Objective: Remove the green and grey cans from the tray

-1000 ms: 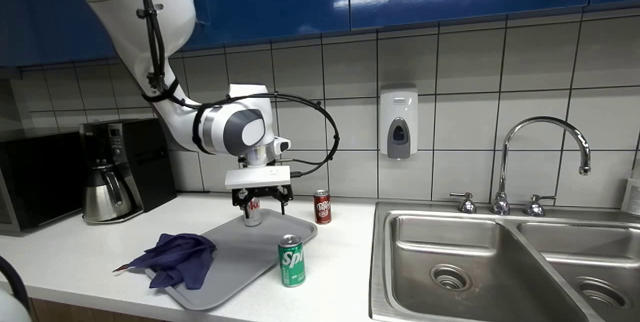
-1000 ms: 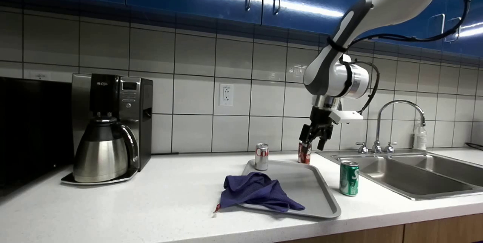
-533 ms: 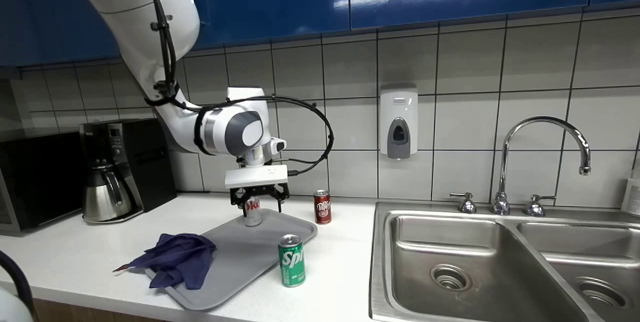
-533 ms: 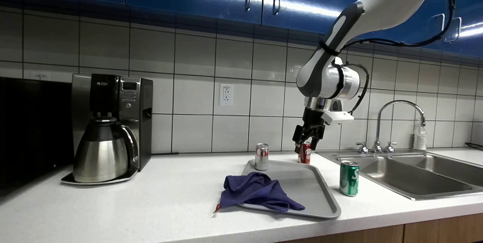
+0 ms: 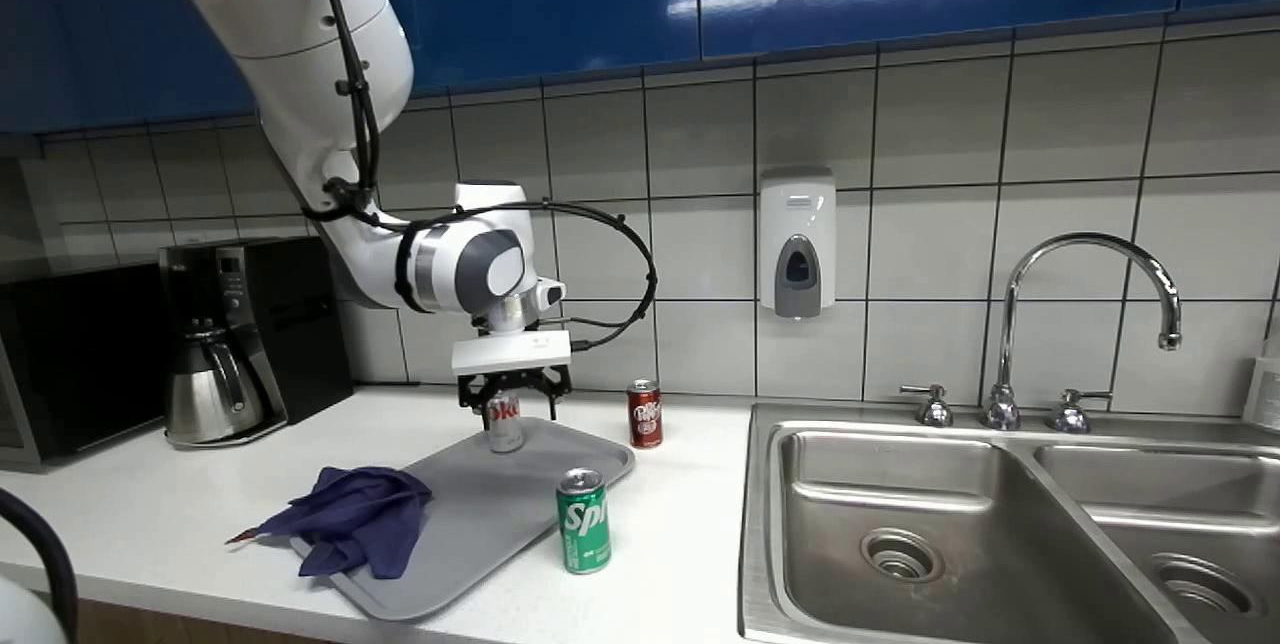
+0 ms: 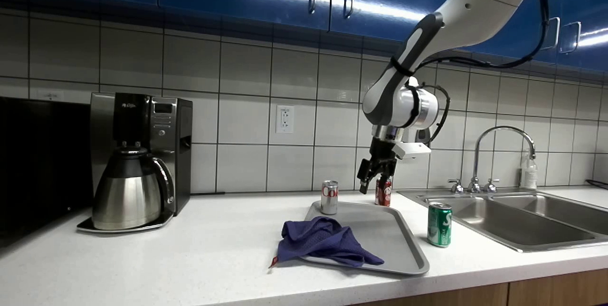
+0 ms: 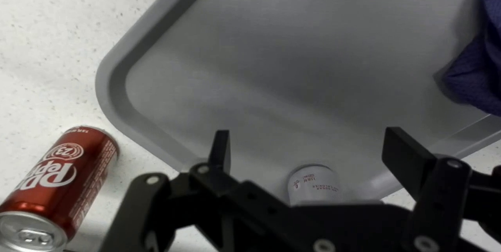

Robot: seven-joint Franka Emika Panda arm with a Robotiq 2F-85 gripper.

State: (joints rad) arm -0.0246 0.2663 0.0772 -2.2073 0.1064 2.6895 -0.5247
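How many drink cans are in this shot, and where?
3: a silver can on the tray, a green can on the counter between tray and sink, and a red can on the counter near a tray corner. Any under the cloth would be hidden.

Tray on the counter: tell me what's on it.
A silver can stands on the tray, near one corner. A purple cloth lies partly on the tray and spills past its edge; anything under the cloth cannot be seen.

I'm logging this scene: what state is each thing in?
Hand: open, holding nothing
Grey can: upright on the tray
Green can: upright, off the tray
Red can: upright, off the tray
Cloth: crumpled over the tray's edge
Carafe: in the coffee maker
Cabinet doors: shut
Faucet: not running
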